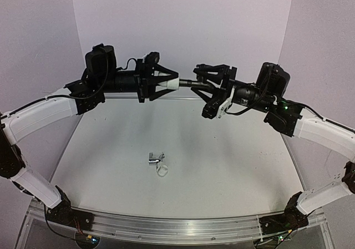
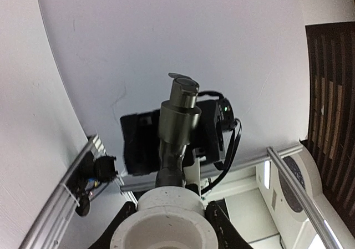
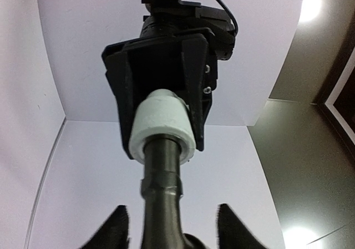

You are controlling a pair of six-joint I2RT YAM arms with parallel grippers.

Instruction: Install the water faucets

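Note:
High above the table, my left gripper is shut on a white plastic elbow fitting. The matte black faucet sticks out of that fitting toward my right gripper. In the left wrist view the fitting sits between my fingers, with the black faucet standing in its end. In the right wrist view the black faucet runs between my open fingers with a gap on each side, its stem in the fitting. A shiny chrome faucet lies on the table.
A small white ring lies just in front of the chrome faucet. The white table ends at a metal rail by the arm bases. Pale walls close in the back and sides.

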